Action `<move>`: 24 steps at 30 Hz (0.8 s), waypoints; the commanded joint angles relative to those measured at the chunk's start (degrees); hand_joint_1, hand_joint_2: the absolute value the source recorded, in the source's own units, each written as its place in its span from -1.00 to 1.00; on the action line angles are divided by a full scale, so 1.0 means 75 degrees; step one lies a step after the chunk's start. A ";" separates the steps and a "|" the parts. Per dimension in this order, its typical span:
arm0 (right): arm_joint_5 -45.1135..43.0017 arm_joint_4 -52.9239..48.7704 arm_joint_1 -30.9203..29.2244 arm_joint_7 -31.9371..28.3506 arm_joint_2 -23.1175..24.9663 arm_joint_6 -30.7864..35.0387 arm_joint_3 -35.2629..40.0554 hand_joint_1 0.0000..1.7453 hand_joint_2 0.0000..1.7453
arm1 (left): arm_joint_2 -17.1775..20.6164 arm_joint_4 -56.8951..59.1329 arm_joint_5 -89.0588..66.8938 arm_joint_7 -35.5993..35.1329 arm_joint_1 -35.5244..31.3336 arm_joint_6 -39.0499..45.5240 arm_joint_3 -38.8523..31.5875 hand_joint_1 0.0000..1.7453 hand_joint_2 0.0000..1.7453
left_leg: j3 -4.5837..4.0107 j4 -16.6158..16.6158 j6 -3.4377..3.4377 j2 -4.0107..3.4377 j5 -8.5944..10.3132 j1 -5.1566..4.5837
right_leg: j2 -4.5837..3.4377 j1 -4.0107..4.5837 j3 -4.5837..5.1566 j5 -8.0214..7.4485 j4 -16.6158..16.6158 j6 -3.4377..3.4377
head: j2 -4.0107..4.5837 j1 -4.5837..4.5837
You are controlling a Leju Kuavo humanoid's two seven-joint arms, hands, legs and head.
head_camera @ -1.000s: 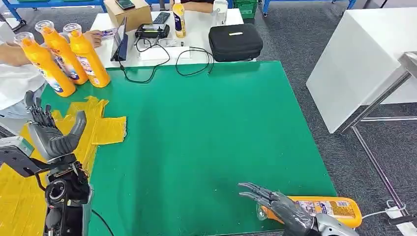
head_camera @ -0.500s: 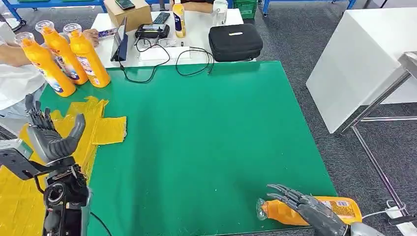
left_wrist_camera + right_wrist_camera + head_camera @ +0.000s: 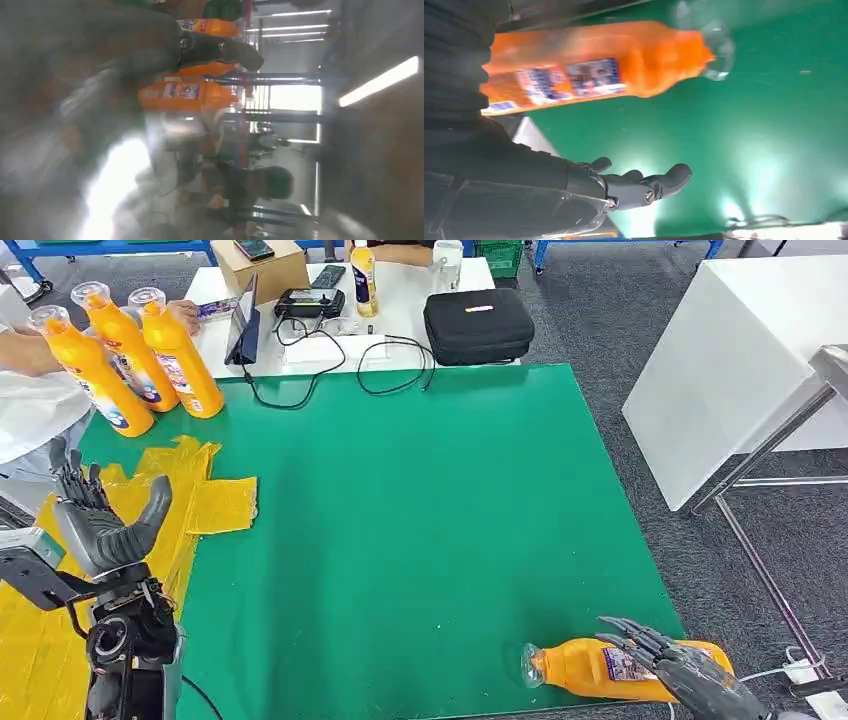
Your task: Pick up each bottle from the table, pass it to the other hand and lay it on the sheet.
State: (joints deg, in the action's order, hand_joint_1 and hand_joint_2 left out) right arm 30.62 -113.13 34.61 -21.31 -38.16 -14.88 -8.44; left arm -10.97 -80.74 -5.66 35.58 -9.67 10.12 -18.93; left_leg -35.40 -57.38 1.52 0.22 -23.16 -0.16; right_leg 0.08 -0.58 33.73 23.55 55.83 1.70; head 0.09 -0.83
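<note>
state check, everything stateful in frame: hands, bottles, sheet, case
Right hand: open, fingers spread over the lying bottle, no grip visible.
Left hand: open, raised over the yellow sheet, holds nothing.
Lying bottle: on its side at the green mat's near edge, capped.
Three standing bottles: upright, capped, at the mat's far left corner.
Yellow sheet: flat, wrinkled, no bottle on it.
Black case: closed.

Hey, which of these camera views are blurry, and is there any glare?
Head view: sharp and evenly lit; the lying bottle and right robot hand read clearly. Left wrist view: heavily smeared, the left robot hand just a grey blur, with white glare near it and bright ceiling lights. Right wrist view: bottle slightly soft, pale glare patches on the green table.
</note>
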 commanded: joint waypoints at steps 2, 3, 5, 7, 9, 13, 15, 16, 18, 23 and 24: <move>0.0104 0.0148 0.0220 0.0179 0.0154 0.0011 -0.0256 -1.00 1.00 | -0.0081 0.0212 0.0021 -0.0040 -0.0130 -0.0031 -0.0111 -1.00 1.00 | 0.0015 0.0002 -0.0007 0.0007 -0.0008 0.0006 | 0.0008 0.0006 -0.0020 0.0008 -0.0007 -0.0003 | 0.0000 0.0000; 0.0162 0.0178 0.0224 0.0255 0.0163 0.0024 -0.0271 -1.00 1.00 | -0.0081 0.0210 0.0021 -0.0040 -0.0125 -0.0032 -0.0105 -1.00 1.00 | 0.0030 -0.0001 -0.0012 0.0009 -0.0018 0.0013 | 0.0011 0.0013 -0.0039 0.0017 -0.0009 -0.0006 | 0.0000 0.0000; 0.0382 0.0368 0.0197 0.0457 0.0243 0.0120 -0.0287 -1.00 1.00 | -0.0091 0.0202 0.0017 -0.0041 -0.0096 -0.0043 -0.0075 -1.00 1.00 | 0.0033 -0.0001 -0.0012 0.0008 -0.0020 0.0013 | 0.0010 0.0012 -0.0042 0.0018 -0.0010 -0.0006 | 0.0000 0.0000; 0.0526 0.0577 0.0076 0.0498 0.0314 0.0176 -0.0220 -1.00 1.00 | -0.0095 0.0211 -0.0009 -0.0058 -0.0080 -0.0049 -0.0060 -1.00 1.00 | 0.0041 0.0000 -0.0014 0.0010 -0.0023 0.0018 | 0.0013 0.0018 -0.0054 0.0019 -0.0016 -0.0007 | 0.0000 -0.0003; 0.0678 0.0809 -0.0050 0.0555 0.0358 0.0215 -0.0137 -1.00 1.00 | -0.0097 0.0260 -0.0018 -0.0068 -0.0090 -0.0060 -0.0058 -1.00 1.00 | 0.0030 0.0006 -0.0009 0.0006 -0.0012 0.0014 | 0.0008 0.0014 -0.0038 0.0009 -0.0018 -0.0005 | 0.0000 -0.0003; 0.0814 0.1047 -0.0157 0.0640 0.0410 0.0251 -0.0071 -1.00 1.00 | -0.0102 0.0290 -0.0020 -0.0073 -0.0092 -0.0062 -0.0072 -1.00 1.00 | 0.0030 0.0008 -0.0009 0.0007 -0.0009 0.0015 | 0.0009 0.0014 -0.0038 0.0007 -0.0022 -0.0005 | 0.0000 0.0000; 0.0944 0.1224 -0.0274 0.0688 0.0470 0.0273 0.0044 -1.00 1.00 | -0.0121 0.0302 -0.0026 -0.0073 -0.0109 -0.0062 -0.0060 -1.00 1.00 | 0.0027 0.0007 -0.0008 0.0004 -0.0009 0.0012 | 0.0006 0.0012 -0.0033 0.0006 -0.0017 -0.0004 | 0.0000 -0.0003; 0.1065 0.1346 -0.0336 0.0747 0.0498 0.0309 0.0130 -1.00 1.00 | -0.0133 0.0311 -0.0026 -0.0073 -0.0118 -0.0064 -0.0044 -1.00 1.00 | 0.0025 0.0007 -0.0008 0.0003 -0.0007 0.0015 | 0.0005 0.0015 -0.0033 0.0003 -0.0021 -0.0005 | 0.0000 0.0000; 0.1110 0.1421 -0.0379 0.0765 0.0523 0.0320 0.0187 -1.00 1.00 | -0.0139 0.0313 -0.0024 -0.0072 -0.0121 -0.0064 -0.0038 -1.00 1.00 | 0.0029 0.0010 -0.0009 0.0004 -0.0007 0.0017 | 0.0007 0.0016 -0.0038 0.0003 -0.0025 -0.0005 | 0.0000 0.0000; 0.1242 0.1729 -0.0559 0.0815 0.0593 0.0343 0.0407 -1.00 1.00 | -0.0141 0.0348 -0.0024 -0.0070 -0.0141 -0.0063 -0.0022 -1.00 1.00 | 0.0032 0.0009 -0.0010 0.0004 -0.0010 0.0014 | 0.0006 0.0014 -0.0039 0.0007 -0.0022 -0.0006 | 0.0000 -0.0003; 0.1303 0.1857 -0.0631 0.0841 0.0613 0.0360 0.0493 -1.00 1.00 | -0.0142 0.0367 -0.0024 -0.0068 -0.0156 -0.0059 -0.0013 -1.00 1.00 | 0.0024 0.0008 -0.0008 0.0000 -0.0006 0.0014 | 0.0002 0.0014 -0.0029 0.0002 -0.0020 -0.0004 | 0.0003 0.0000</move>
State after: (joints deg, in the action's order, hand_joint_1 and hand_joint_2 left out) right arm 39.04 -107.25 33.71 -15.74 -36.65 -12.57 -9.00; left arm -11.32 -80.74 -5.79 35.41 -9.30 9.64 -19.10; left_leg -35.39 -57.38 1.52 0.19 -23.15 -0.16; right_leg 0.07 -0.58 33.73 23.55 55.83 1.70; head 0.11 -0.83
